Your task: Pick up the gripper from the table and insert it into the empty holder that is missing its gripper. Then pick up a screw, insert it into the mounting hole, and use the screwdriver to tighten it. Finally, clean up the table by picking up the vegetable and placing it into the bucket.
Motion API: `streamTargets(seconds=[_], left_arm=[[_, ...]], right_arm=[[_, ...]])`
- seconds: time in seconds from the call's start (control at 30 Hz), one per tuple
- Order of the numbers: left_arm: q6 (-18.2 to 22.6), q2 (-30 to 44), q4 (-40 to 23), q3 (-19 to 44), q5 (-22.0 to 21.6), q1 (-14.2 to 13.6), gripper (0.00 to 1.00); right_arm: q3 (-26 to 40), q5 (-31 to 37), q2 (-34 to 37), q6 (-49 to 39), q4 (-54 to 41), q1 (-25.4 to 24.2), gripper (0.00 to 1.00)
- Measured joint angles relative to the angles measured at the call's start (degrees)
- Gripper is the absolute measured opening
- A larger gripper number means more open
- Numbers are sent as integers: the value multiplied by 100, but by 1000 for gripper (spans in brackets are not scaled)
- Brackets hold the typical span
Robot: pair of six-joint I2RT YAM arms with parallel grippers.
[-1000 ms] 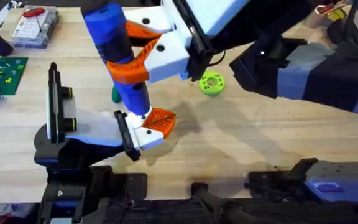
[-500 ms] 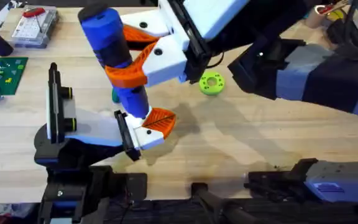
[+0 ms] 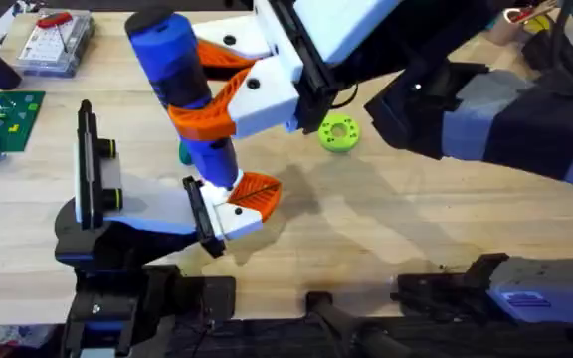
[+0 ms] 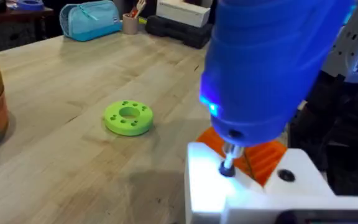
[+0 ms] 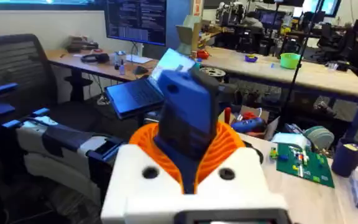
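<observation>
Blue-handled thick cylindrical screwdriver (image 3: 182, 94) stands tilted, pinched in the right tool (image 3: 229, 97), its tip on the white-and-orange gripper part (image 3: 244, 204) at the surface's (image 3: 366, 239) near left. Left tool: cannot tell. Lime-green holed disc (image 3: 339, 133) lies right of it.

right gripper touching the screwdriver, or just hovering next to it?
Touching. In the overhead view the right gripper has its orange pads clamped around the screwdriver; the right wrist view shows its handle seated between them.
</observation>
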Motion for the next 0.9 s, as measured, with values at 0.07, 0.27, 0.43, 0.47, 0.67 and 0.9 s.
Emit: streamTargets(seconds=[0.07,0.27,0.43,0.47,0.67,0.9], left_arm=[[0,1,0,0,0,0,10],[0,0,0,0,0,0,10],[0,1,-3,0,1,0,10],[0,0,-4,0,1,0,10],[0,0,-4,0,0,0,10],[0,0,-4,0,1,0,10]], right_arm=[[0,0,0,0,0,0,54],[0,-2,0,-16,-31,-1,55],[0,2,0,-79,-229,-2,55],[0,2,0,-95,-238,-2,56],[0,2,0,-128,-259,-1,54],[0,0,0,-141,-259,0,55]])
